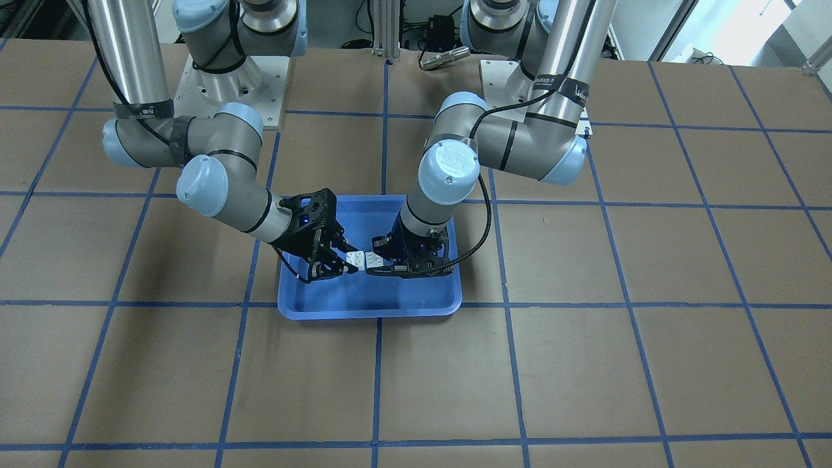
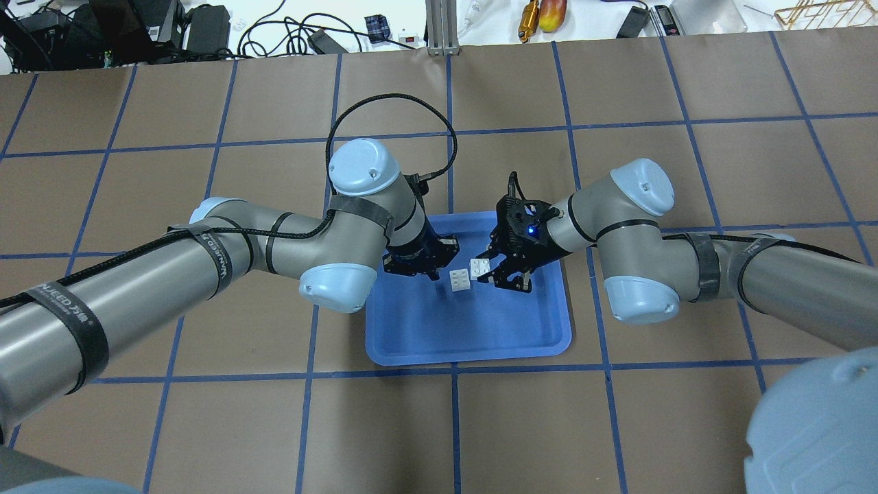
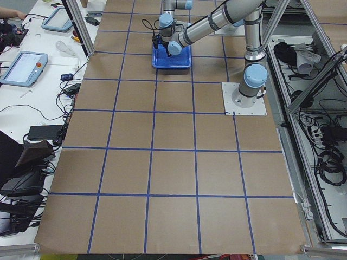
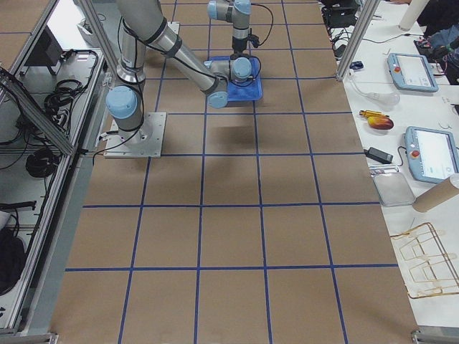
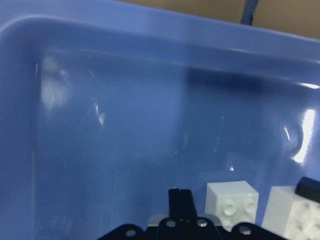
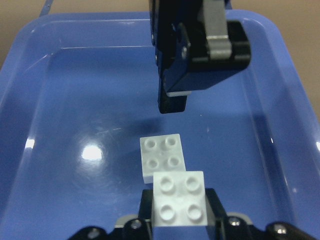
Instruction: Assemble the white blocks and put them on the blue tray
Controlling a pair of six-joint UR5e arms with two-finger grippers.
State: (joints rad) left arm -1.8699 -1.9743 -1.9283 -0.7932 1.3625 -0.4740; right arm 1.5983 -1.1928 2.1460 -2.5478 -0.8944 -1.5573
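The blue tray (image 1: 370, 307) (image 2: 473, 343) lies mid-table. My right gripper (image 1: 343, 260) (image 2: 491, 272) is shut on one white block (image 6: 179, 202) (image 2: 479, 267) and holds it studs-up just over the tray floor. The other white block (image 6: 161, 157) (image 2: 460, 280) lies loose on the tray floor, right beside the held one; the held block overlaps its near edge in the right wrist view. My left gripper (image 6: 172, 102) (image 2: 426, 269) hangs over the tray just beyond the loose block, fingers together and empty. The left wrist view shows both blocks (image 5: 231, 205) to its right.
The brown table (image 1: 585, 364) with blue grid tape surrounds the tray. Both arms lean in over the tray from opposite sides. Tablets, cables and tools lie on a bench along the table's long side, across from the arm bases.
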